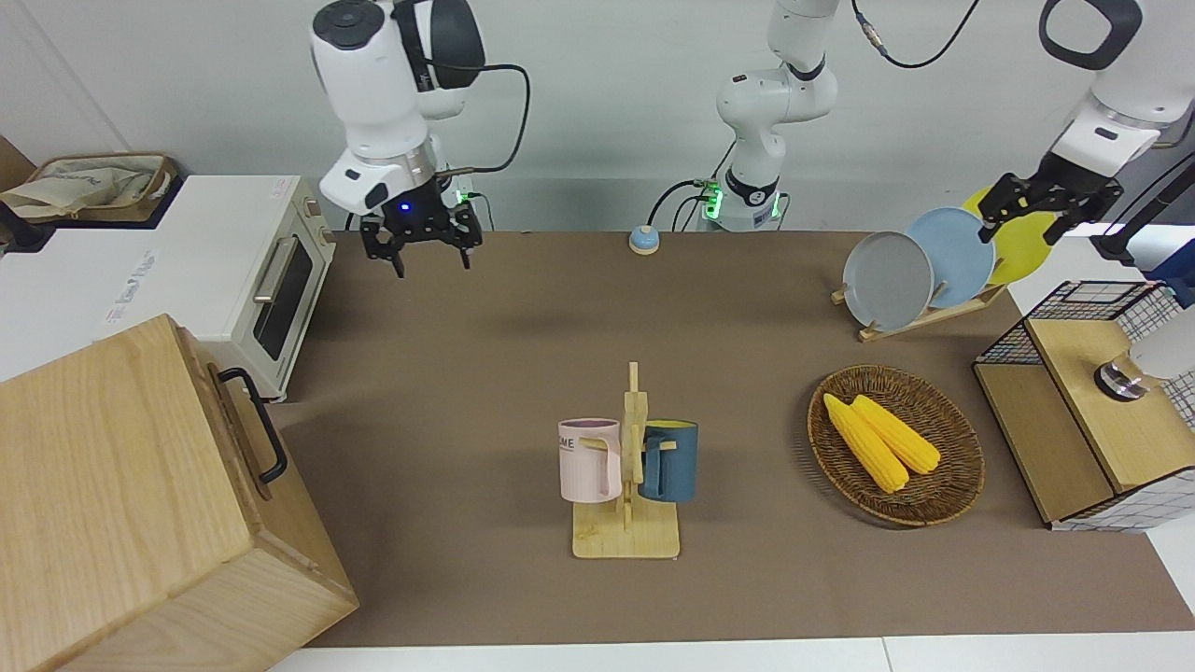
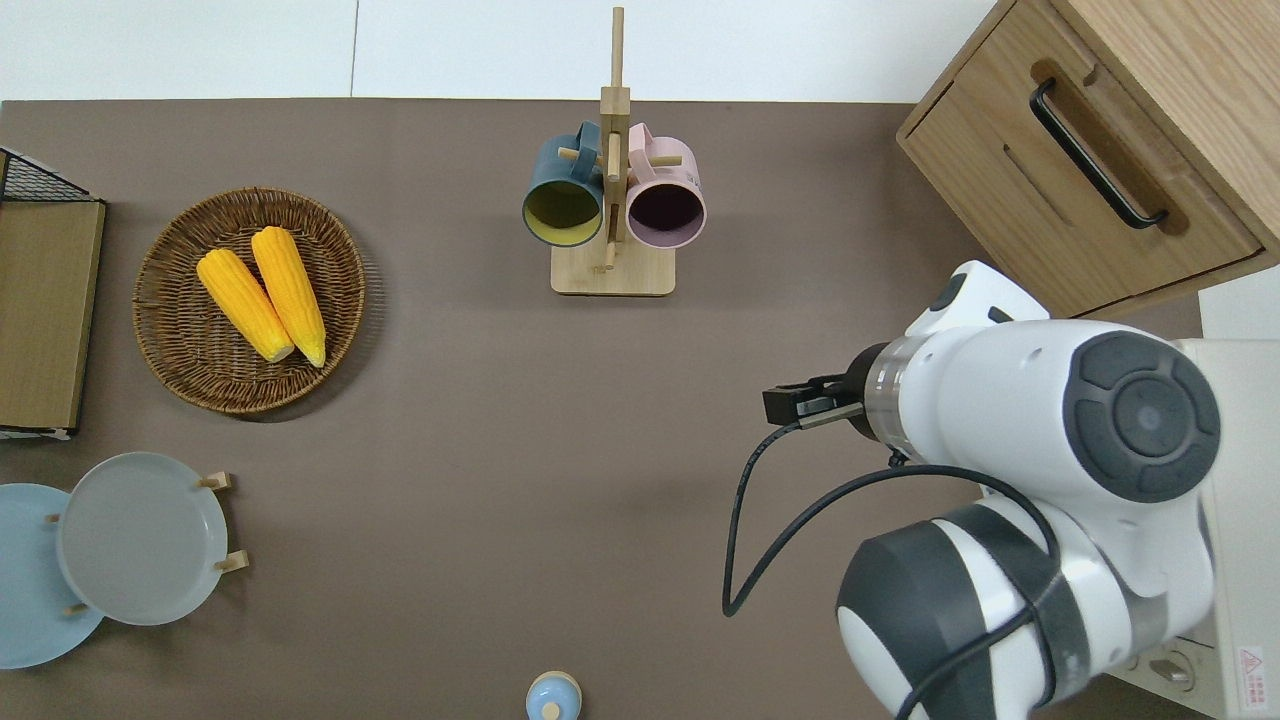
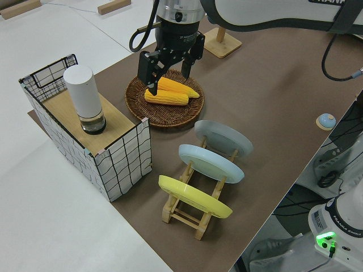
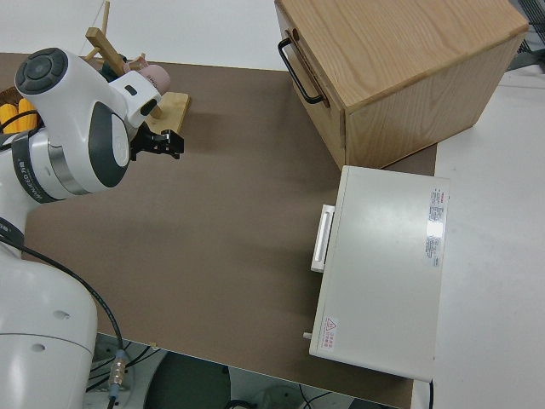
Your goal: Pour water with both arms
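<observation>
While both of my arms hang in the air, my right gripper [image 1: 422,245] points straight down over bare brown counter [image 1: 523,373] near the white toaster oven [image 1: 245,271], fingers spread wide and holding nothing. My left gripper [image 1: 1044,201] points straight down, up by the plate rack [image 1: 924,313] at the left arm's end, fingers likewise apart and empty — the left side view puts it above the corn.

Open room lies through the middle of the counter. A wooden drawer cabinet [image 1: 140,504] with a black handle bounds the right arm's end; a wire-sided box [image 3: 96,141] carrying a white cylindrical bottle [image 3: 85,99] stands at the other.

Farther from me stands a pale wooden mug tree [image 2: 613,200] with a glossy pink mug [image 2: 665,195] and a dark blue mug [image 2: 563,195] — beside it, a round woven basket [image 2: 175,340] cradles two yellow corn cobs [image 2: 262,292].
</observation>
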`<state>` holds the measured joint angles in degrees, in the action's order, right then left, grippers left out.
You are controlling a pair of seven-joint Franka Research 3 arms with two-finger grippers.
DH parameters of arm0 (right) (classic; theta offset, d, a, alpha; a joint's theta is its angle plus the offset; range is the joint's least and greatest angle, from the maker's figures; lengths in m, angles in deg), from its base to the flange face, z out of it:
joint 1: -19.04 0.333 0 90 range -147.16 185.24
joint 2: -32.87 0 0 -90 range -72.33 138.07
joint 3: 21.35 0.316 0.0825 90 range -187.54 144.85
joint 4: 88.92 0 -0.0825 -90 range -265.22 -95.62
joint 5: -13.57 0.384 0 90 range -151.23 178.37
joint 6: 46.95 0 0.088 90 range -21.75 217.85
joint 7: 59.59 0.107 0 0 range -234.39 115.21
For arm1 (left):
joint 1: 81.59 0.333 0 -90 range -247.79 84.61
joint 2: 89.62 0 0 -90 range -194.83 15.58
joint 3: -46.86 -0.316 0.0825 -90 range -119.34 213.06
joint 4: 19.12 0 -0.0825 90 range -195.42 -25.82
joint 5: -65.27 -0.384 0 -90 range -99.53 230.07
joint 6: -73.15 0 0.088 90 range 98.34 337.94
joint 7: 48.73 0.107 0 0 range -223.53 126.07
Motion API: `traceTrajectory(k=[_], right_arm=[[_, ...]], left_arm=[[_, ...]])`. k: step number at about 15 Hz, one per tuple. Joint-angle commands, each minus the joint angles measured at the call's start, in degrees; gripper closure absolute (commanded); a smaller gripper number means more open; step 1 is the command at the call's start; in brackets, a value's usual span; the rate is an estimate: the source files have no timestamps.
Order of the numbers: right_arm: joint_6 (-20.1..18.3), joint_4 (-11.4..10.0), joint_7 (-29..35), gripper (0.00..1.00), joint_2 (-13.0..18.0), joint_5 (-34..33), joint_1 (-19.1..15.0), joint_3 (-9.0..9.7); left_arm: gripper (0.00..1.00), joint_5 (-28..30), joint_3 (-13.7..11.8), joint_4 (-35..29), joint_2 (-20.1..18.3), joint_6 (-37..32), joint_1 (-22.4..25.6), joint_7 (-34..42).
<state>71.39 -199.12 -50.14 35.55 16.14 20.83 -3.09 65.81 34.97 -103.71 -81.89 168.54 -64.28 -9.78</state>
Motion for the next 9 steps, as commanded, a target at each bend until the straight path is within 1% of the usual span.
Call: traceTrajectory(k=[1, 2, 3, 4, 5, 6, 7, 8, 9], right_arm=[[8.1, 0.2, 0.6, 0.025, -5.3, -5.0, -1.4, 2.31], [10.2, 0.7, 0.6, 0.025, -6.8, -6.7, -1.1, 2.31], [11.6, 0.9, 0.6, 0.025, -8.0, -7.7, -1.0, 2.31], [11.8, 1.8, 0.6, 0.028, -9.3, -7.9, -0.7, 2.31], [11.9, 3.6, 0.6, 0.028, -10.9, -8.1, -0.3, 2.22], [11.9, 5.2, 0.7, 0.028, -12.5, -8.8, 0.5, 2.22], [12.0, 6.0, 0.9, 0.028, -13.7, -10.4, 0.8, 2.22], [12.9, 6.7, 1.4, 0.028, -14.6, -12.0, 0.8, 2.22], [13.9, 6.8, 1.9, 0.030, -15.0, -12.6, 0.8, 2.22]], left_arm=[[0.01, 3.9, 0.3, 3.2, 3.3, 4.1, 4.1, 5.7], [0.01, 5.7, 0.4, 3.2, 4.0, 5.1, 5.5, 6.0], [0.01, 6.3, 0.4, 3.3, 4.0, 6.2, 6.0, 6.6], [0.02, 6.5, 0.3, 3.2, 4.0, 7.3, 6.1, 7.4], [0.02, 6.8, 0.3, 3.0, 4.0, 7.8, 6.4, 7.6], [0.02, 8.4, 0.4, 3.0, 4.0, 9.1, 7.0, 7.6], [0.02, 10.2, 0.4, 2.7, 4.1, 10.8, 7.3, 7.7], [0.02, 11.3, 0.4, 2.2, 4.0, 12.4, 7.6, 8.0], [0.01, 12.4, 0.4, 1.5, 4.1, 14.6, 8.2, 8.0]])
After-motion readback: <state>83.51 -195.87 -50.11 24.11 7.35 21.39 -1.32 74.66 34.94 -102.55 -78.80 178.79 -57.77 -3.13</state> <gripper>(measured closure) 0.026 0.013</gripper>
